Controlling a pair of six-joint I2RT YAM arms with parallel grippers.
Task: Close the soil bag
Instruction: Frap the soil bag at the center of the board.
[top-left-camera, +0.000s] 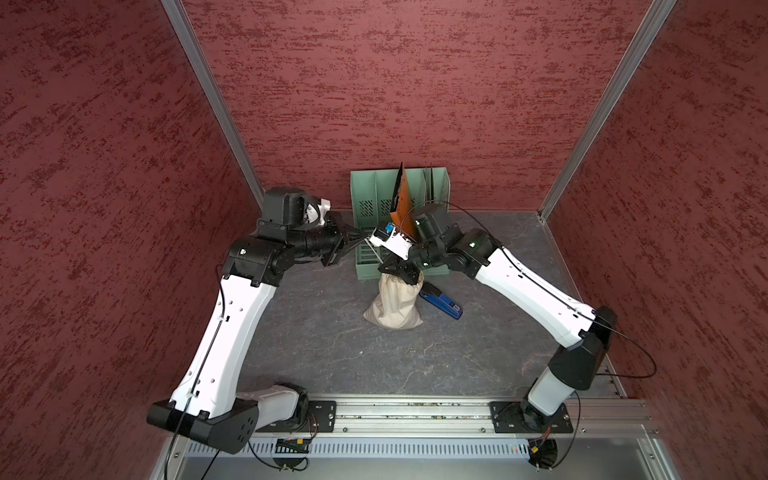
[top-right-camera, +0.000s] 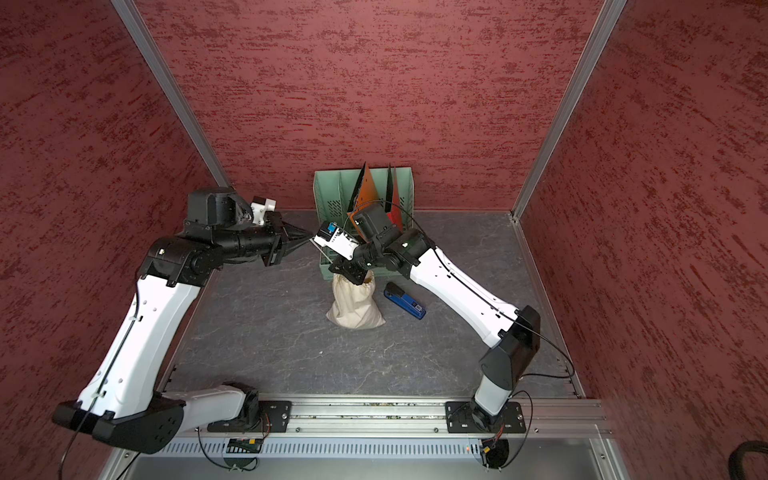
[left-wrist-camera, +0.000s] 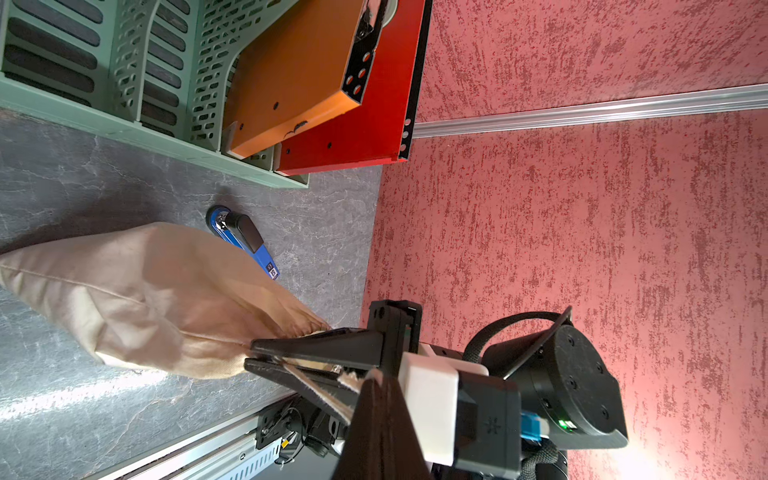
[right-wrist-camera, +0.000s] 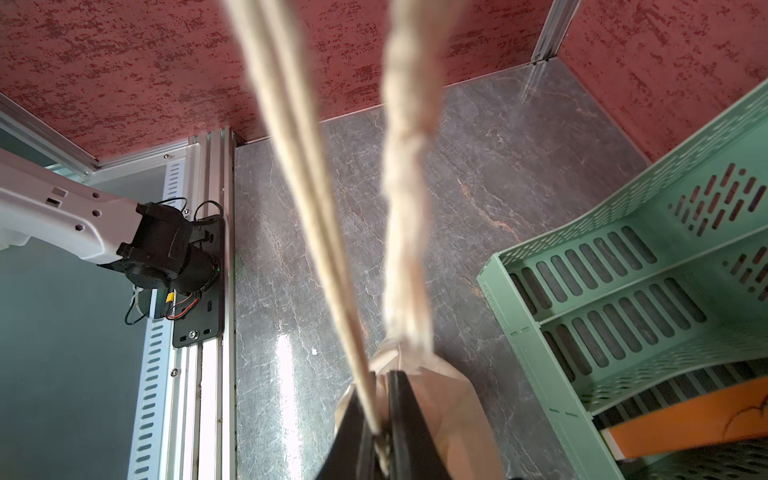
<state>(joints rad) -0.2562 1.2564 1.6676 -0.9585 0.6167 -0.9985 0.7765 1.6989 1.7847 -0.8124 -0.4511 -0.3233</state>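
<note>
Hiding the mouth of the soil bag (top-left-camera: 395, 305) in both top views, the right gripper (left-wrist-camera: 253, 354) is seen plainly only from the left wrist. There its two black fingers are pressed together on the gathered neck. From the right wrist the same fingers are cut off by the frame edge. In that view the drawstring (right-wrist-camera: 293, 133) is rendered as blurred pale strands running out from between them, and how many cords there are cannot be told. The left gripper (top-left-camera: 365, 240) is held beside the file rack (top-left-camera: 370, 195), its tips nipped tight on the far end of that drawstring. Its own fingers are shown in its wrist view only as a dark smear.

The bag is set on the grey, marble-veined tabletop (top-left-camera: 332, 353), just in front of the rack. Its cream cloth is plump at the base and tapered to creased pleats at the neck. A blue stapler (top-left-camera: 441, 300) with a black top is laid just beside it, partly hidden by the sack in the left wrist view. The rack is of mint-green slotted plastic. An orange panel (left-wrist-camera: 291, 75) and a red panel (left-wrist-camera: 353, 137), both flat and hard-edged, are lodged in it.
</note>
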